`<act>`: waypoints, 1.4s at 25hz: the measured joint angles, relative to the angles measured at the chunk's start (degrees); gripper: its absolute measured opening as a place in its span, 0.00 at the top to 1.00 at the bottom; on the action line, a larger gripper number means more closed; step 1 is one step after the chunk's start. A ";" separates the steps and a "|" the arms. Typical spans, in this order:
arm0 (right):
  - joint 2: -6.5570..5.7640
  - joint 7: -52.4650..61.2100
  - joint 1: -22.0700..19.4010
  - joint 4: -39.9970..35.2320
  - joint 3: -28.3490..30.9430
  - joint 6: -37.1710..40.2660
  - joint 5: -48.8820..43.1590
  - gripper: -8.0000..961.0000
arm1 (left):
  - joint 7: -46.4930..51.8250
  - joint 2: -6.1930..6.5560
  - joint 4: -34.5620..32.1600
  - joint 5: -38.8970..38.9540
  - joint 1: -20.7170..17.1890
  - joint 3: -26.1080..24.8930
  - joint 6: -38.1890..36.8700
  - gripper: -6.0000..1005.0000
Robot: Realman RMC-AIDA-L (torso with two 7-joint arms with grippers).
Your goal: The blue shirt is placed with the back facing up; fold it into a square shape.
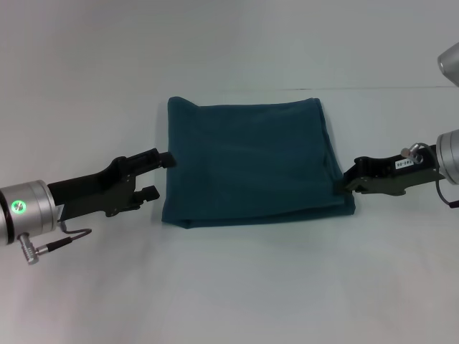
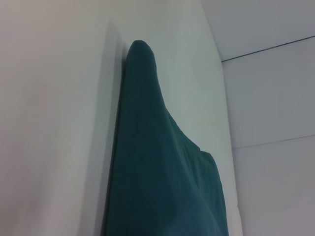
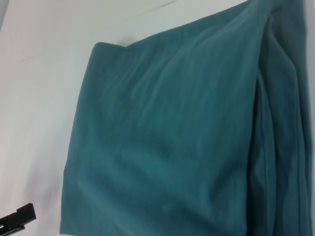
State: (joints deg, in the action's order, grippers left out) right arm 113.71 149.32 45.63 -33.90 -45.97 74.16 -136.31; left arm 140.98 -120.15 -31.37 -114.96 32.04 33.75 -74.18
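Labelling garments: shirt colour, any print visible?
The blue shirt is plain dark teal-blue, no print showing; head view shows it best.

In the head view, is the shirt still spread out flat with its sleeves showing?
No: the blue shirt lies folded into a roughly square stack with layered edges and no sleeves showing.

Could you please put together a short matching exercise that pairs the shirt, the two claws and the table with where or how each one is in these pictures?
Things:
1. blue shirt
2. left claw
3. right claw
4. table

States or places:
A. white surface lying under everything
B. open, at the shirt's edge on the robot's left
C. folded into a rough square, lying flat
D. at the shirt's near corner on the robot's right

Pairs: 1-C, 2-B, 3-D, 4-A
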 joint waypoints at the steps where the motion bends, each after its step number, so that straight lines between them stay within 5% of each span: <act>1: 0.05 0.00 -0.01 0.00 0.05 0.03 0.00 0.96 | 0.00 0.00 0.00 0.00 0.00 0.00 0.00 0.10; 11: -0.64 0.77 -0.80 0.11 1.50 0.72 -0.25 0.90 | -0.04 0.00 0.00 0.00 -0.32 -0.36 -0.20 0.10; 22: -5.85 -2.16 -5.30 -1.14 11.48 6.62 3.35 0.58 | 1.33 0.17 0.36 -0.63 -0.37 0.66 -0.71 0.10; 35: -6.89 -3.05 -7.60 -1.90 13.24 8.76 6.10 0.59 | 2.84 -0.65 2.68 -0.90 -2.43 0.59 2.77 0.10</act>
State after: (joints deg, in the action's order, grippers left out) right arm 106.82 146.27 38.03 -35.80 -32.74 82.92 -130.21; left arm 143.81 -120.80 -28.70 -115.86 29.61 34.34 -71.41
